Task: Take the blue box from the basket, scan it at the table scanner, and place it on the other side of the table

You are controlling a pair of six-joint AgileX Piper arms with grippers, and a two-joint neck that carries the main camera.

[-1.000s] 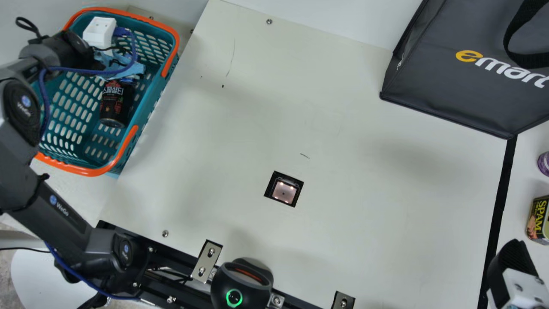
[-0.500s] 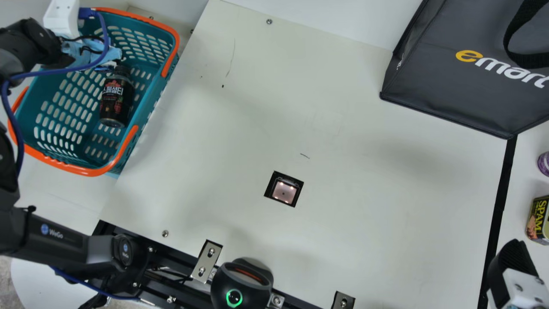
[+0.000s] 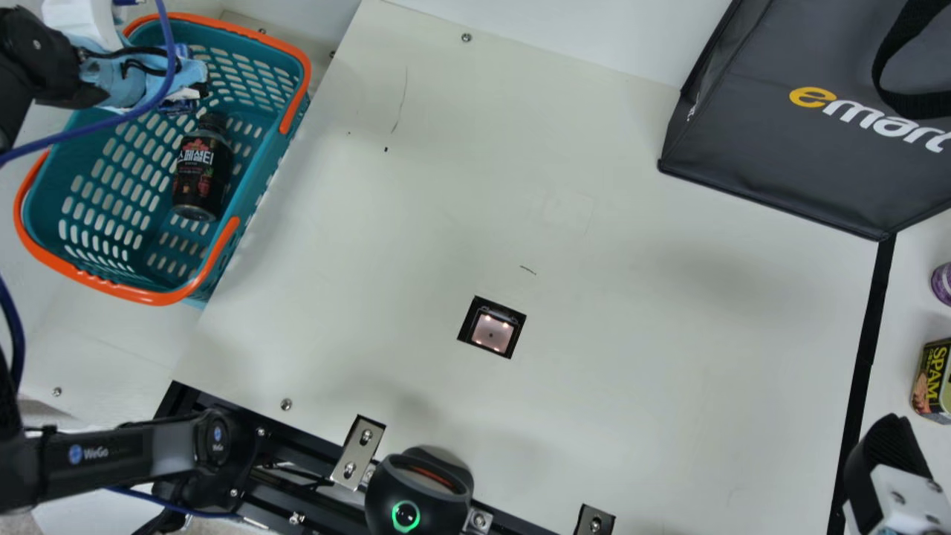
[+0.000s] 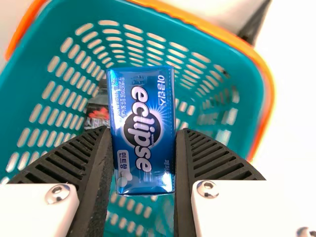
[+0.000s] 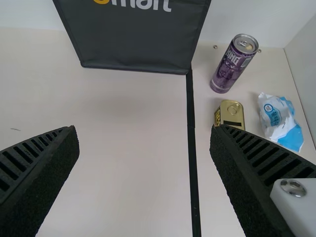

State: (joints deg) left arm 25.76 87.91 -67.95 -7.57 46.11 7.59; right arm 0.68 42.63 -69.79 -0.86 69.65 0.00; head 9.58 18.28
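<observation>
Cream tbl (image 3: 654,357), L gripper (image 3: 182,96) w/ blue box (image 4: 143,131).

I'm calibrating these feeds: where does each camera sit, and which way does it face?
Main view: on the neck, facing down at the table; left arm and part of right arm show.
Left wrist view: on that wrist, facing into the basket; left gripper shows.
Right wrist view: on that wrist, facing tabletop and dark bag; right gripper shows.
Main and right wrist views share the bag.
</observation>
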